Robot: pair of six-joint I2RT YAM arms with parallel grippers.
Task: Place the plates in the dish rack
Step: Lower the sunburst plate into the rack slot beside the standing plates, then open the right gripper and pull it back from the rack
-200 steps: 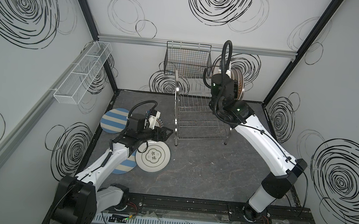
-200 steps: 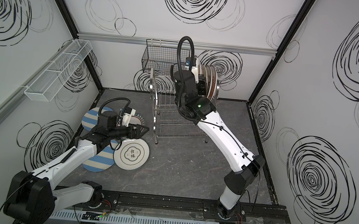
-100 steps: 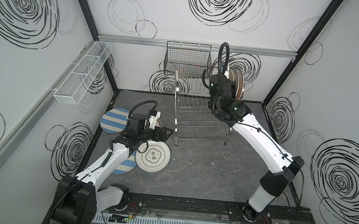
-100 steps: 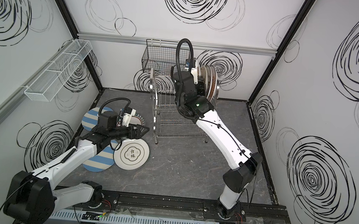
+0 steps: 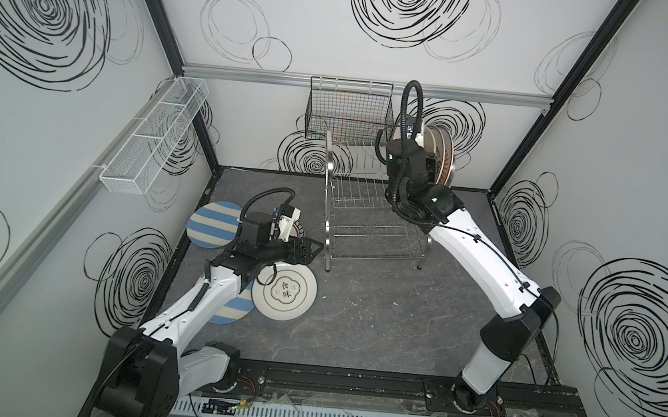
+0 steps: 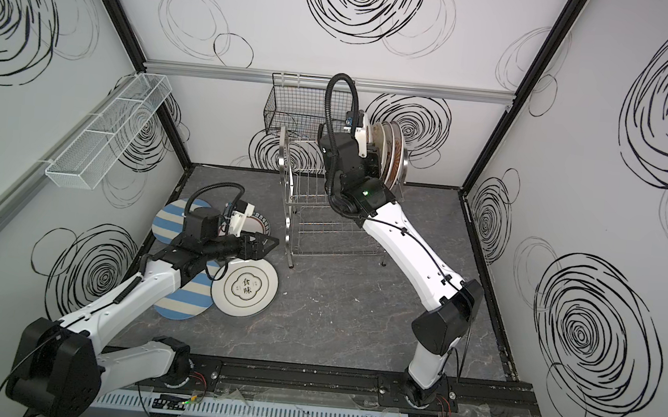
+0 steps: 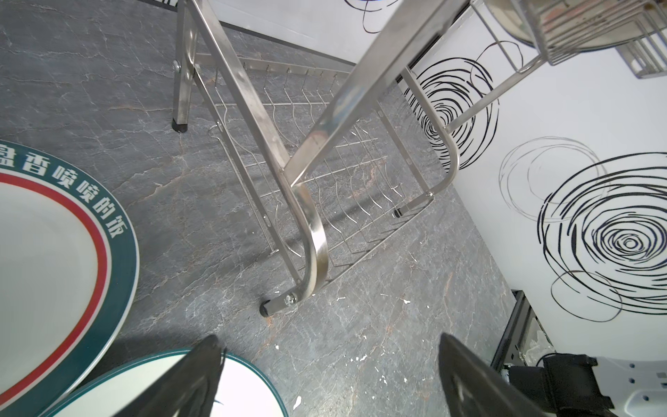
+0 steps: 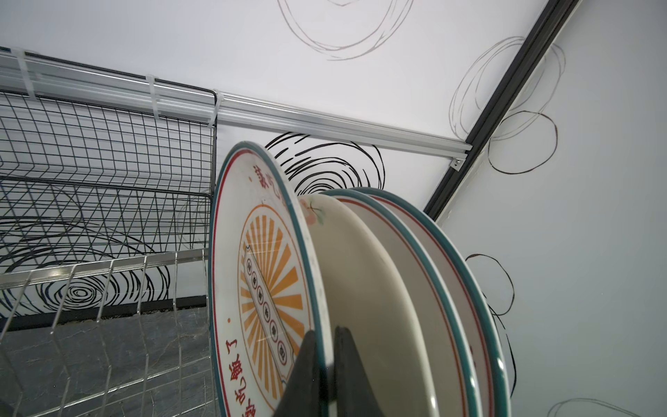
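Aloft, right tool pinches sunburst plate beside racked plates; left tool gapes, empty.

The tool clasps the upright sunburst plate by its rim.

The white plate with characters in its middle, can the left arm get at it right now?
Probably yes: the left fingers hang open close by the plate, and nothing lies on it.
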